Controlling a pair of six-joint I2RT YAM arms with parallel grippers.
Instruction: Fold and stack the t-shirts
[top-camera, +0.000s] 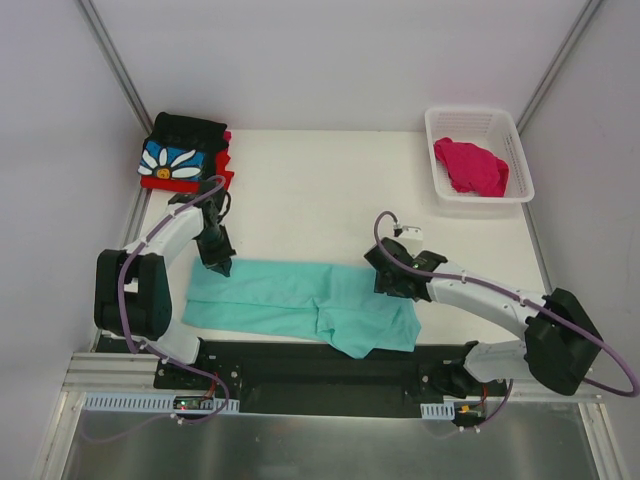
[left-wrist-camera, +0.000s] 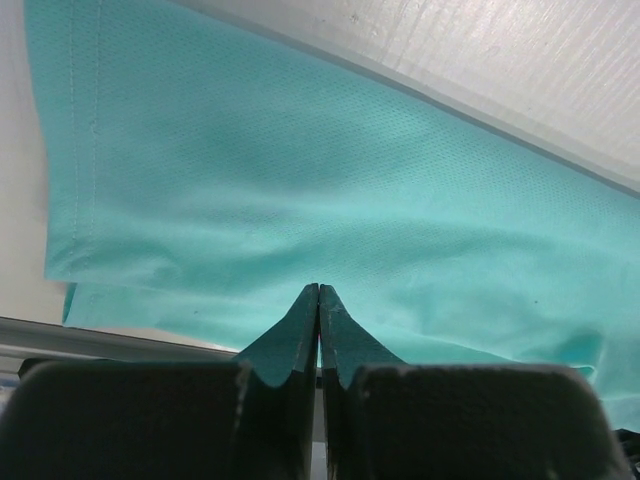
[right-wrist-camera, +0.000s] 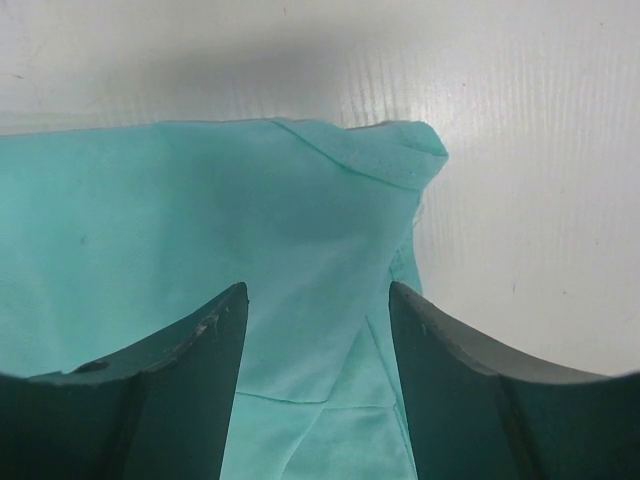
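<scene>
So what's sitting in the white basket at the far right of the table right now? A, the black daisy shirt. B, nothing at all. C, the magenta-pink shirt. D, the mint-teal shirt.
C: the magenta-pink shirt lies bunched inside the white basket, while the mint-teal shirt is spread out on the table.

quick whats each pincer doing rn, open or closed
left pincer: closed over the mint-teal t-shirt, no cloth visibly pinched.
right pincer: open over the same shirt, holding nothing.
</scene>
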